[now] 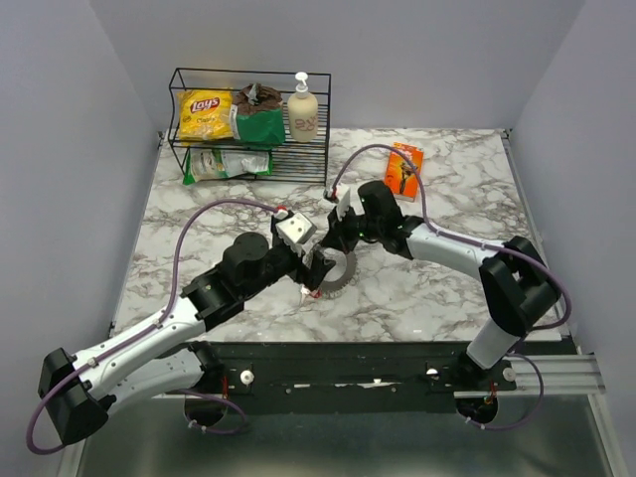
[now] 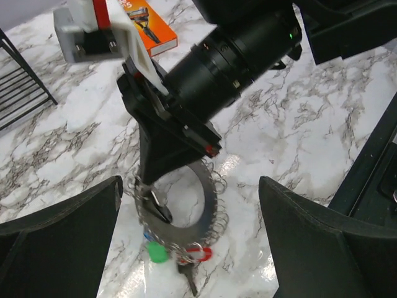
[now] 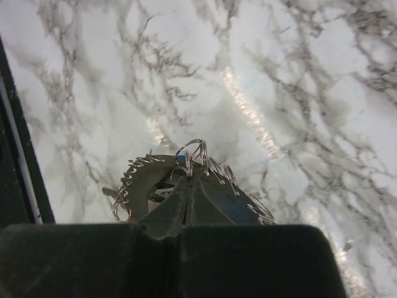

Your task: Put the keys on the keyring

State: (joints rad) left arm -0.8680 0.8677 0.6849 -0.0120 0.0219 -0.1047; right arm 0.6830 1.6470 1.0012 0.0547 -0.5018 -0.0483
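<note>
The keyring (image 2: 209, 197) is a silvery-grey loop edged with small wire rings, held tilted just above the marble table (image 2: 298, 136). My right gripper (image 3: 189, 181) is shut on its rim, black fingers (image 2: 162, 155) pinching the loop's upper left. A green-headed key (image 2: 156, 251), a red-headed key (image 2: 200, 253) and a dark key (image 2: 188, 279) hang from the loop's lower edge; a bit of blue (image 2: 147, 234) shows beside the green. My left gripper (image 2: 189, 186) is open, its fingers wide on either side of the loop without touching it. In the top view both grippers meet at the keyring (image 1: 340, 272).
A black wire rack (image 1: 248, 124) at the back left holds a yellow chips bag (image 1: 204, 112), a green bag (image 1: 259, 119) and a soap bottle (image 1: 302, 111). An orange box (image 1: 403, 169) lies at the back right. The table's dark front edge (image 1: 378, 353) is close by.
</note>
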